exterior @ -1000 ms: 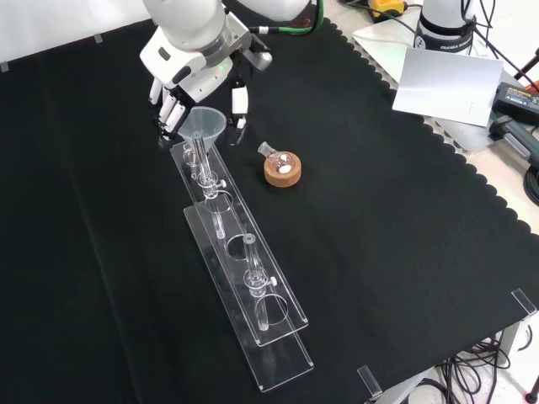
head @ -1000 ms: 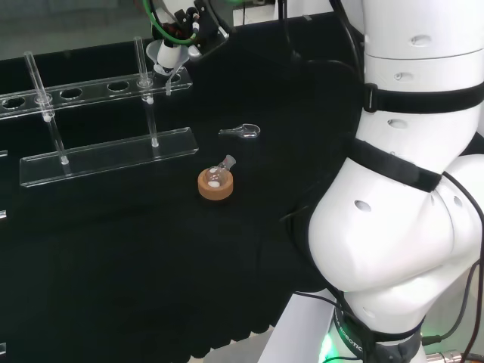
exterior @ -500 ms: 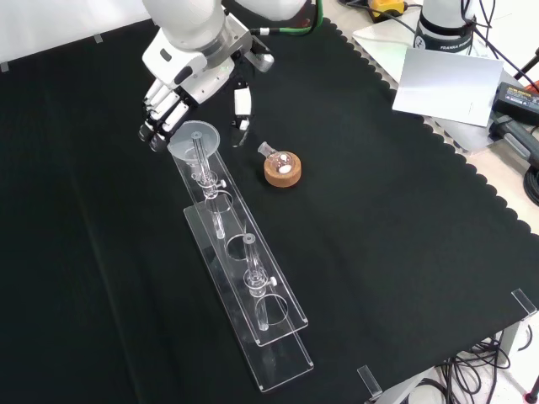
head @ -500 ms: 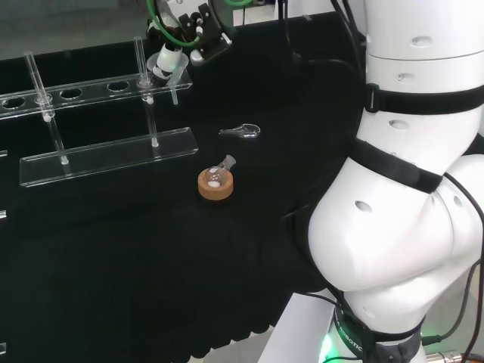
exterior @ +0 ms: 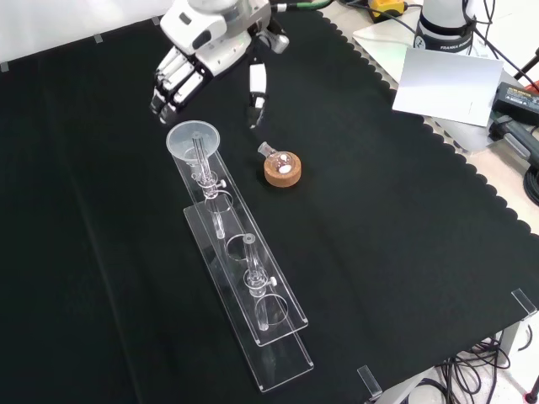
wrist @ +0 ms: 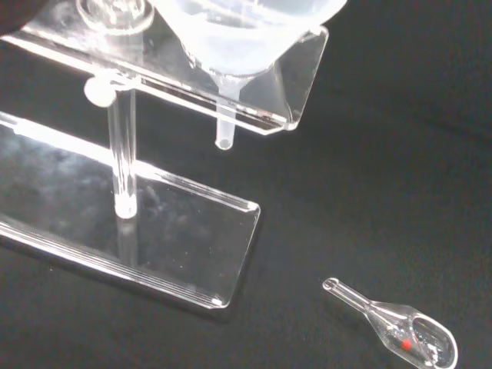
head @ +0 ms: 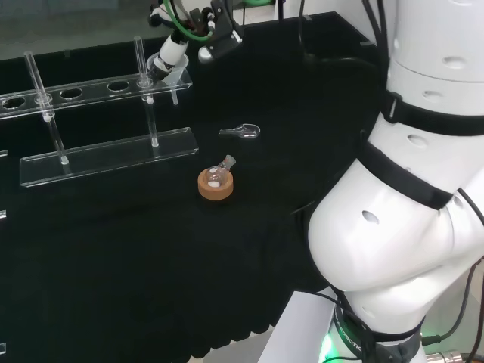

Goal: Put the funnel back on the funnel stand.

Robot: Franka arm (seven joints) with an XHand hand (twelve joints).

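Observation:
The clear funnel (exterior: 194, 139) sits upright in the end hole of the clear acrylic funnel stand (exterior: 245, 282), its stem pointing down through the upper shelf. The hand (exterior: 202, 46) hovers above and beyond it, apart from it, fingers straight and spread, holding nothing. In the head view the hand (head: 172, 51) is just over the funnel (head: 172, 76) at the right end of the stand (head: 106, 155). The wrist view shows the funnel (wrist: 238, 38) close up in the shelf, with the stand's base (wrist: 154, 223) below.
A small round flask on a cork ring (exterior: 281, 167) stands right of the rack in the front view. A small glass piece (head: 242, 131) lies on the cloth near the stand's end. Papers and devices (exterior: 446, 80) lie off the cloth at the right.
The hand has let go of the funnel, straightened its fingers and drawn up and away. The funnel has settled lower into the stand's end hole.

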